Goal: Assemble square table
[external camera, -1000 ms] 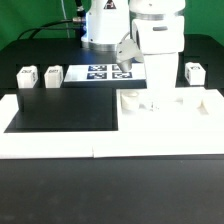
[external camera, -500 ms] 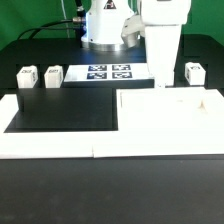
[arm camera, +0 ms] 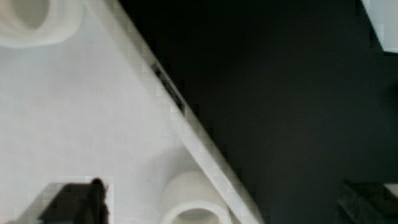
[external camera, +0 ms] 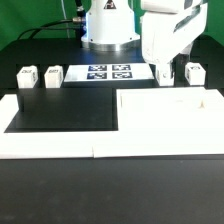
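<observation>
The square table's white plate (external camera: 168, 112) lies flat on the exterior view's right, inside the white border rails. In the wrist view the plate (arm camera: 89, 110) fills one side, with two round corner sockets (arm camera: 196, 205) showing. My gripper (external camera: 166, 72) hangs open over the plate's far edge, holding nothing; in the wrist view the gripper (arm camera: 224, 198) has its dark fingers (arm camera: 71, 200) spread wide over the plate's edge. One small white leg (external camera: 195, 72) stands just to its right. Two more legs (external camera: 26, 77) (external camera: 53, 75) stand at the far left.
The marker board (external camera: 108, 72) lies at the back between the legs and the robot base (external camera: 108, 25). White border rails (external camera: 50, 145) frame a black area of the table on the left and run along the front.
My gripper has risen off the plate and moved back toward the far right, still open. The plate and legs have not moved.
</observation>
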Available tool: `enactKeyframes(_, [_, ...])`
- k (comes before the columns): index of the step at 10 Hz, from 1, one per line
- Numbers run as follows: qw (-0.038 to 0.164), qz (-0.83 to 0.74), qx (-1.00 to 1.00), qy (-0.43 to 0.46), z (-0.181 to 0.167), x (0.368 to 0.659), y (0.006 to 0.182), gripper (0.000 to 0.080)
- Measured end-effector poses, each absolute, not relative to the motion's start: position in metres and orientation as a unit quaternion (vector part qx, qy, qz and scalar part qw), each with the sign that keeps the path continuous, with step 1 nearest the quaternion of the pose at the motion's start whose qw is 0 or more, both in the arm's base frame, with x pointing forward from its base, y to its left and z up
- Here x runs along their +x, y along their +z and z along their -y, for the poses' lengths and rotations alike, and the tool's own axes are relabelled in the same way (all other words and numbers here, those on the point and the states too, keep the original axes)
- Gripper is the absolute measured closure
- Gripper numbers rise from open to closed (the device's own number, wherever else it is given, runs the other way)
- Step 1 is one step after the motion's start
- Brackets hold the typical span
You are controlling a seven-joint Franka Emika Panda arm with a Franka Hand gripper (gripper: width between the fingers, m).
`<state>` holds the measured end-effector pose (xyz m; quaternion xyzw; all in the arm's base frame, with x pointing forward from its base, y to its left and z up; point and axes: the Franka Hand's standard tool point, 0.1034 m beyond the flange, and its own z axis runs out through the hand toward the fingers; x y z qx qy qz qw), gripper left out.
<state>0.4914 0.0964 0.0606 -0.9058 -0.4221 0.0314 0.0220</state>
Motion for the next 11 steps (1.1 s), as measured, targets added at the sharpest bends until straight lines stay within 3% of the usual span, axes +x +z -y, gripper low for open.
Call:
enactKeyframes(5, [0.017,0.175,-0.983,0.044,-0.142,0.476,0.060,0.0151])
enactKeyframes(11, [0.017,0.099,-0.992,0.080,-0.151,0.460,0.056,0.0151])
